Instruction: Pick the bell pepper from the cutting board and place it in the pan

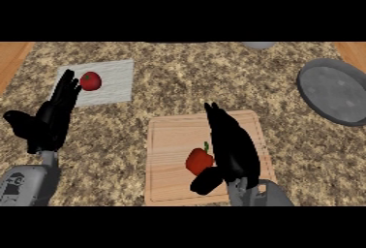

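red bell pepper [199, 160] | on cutting board [172, 145] | grey pan [336, 92] far right

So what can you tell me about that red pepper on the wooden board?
The bell pepper is glossy red with a short green stem pointing up and away from the robot. It sits whole on the lower middle of the pale wooden cutting board, which lies on the speckled counter. The robot's right hand is right beside it on its right, fingers straight, thumb curving under the pepper's lower edge; whether they actually touch is hard to tell. The grey pan lies far off to the upper right.
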### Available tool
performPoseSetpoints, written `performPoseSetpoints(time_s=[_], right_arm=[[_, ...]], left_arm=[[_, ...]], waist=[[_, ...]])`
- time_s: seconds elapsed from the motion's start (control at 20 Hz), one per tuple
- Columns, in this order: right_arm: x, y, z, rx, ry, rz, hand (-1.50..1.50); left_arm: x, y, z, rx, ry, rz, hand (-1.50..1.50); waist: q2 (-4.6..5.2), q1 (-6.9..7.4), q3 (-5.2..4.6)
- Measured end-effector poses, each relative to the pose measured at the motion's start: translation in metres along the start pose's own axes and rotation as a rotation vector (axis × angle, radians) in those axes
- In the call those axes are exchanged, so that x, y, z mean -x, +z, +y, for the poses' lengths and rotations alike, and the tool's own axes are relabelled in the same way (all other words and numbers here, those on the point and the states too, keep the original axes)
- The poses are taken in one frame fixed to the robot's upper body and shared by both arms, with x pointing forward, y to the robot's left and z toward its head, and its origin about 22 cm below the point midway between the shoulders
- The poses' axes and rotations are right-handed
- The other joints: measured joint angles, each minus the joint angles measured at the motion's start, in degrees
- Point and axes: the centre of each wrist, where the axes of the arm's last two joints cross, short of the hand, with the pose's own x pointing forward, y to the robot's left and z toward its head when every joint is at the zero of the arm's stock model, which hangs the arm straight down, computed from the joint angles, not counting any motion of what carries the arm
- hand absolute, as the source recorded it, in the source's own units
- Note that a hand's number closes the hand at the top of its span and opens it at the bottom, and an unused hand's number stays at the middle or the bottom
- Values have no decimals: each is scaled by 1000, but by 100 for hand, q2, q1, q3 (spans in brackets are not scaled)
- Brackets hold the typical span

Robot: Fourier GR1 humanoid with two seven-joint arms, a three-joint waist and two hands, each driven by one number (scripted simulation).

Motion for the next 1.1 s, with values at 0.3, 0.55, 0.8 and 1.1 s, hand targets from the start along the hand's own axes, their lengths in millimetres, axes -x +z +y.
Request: performPoseSetpoints(time_s=[0.3,0.55,0.8,1.1], right_arm=[[2,-9,10,-36,51,26,-150],[0,-22,22,-69,131,74,-150],[1,-31,29,-107,183,107,-150],[0,-34,39,-147,207,118,-150]], left_arm=[[0,-1,-1,-1,0,1,0],[0,1,-4,2,1,-1,0],[0,-1,-7,0,0,-2,0],[-7,-6,-10,-7,3,-7,0]], waist=[[1,-3,-1],[1,16,-2],[1,10,-2],[0,8,-1]])
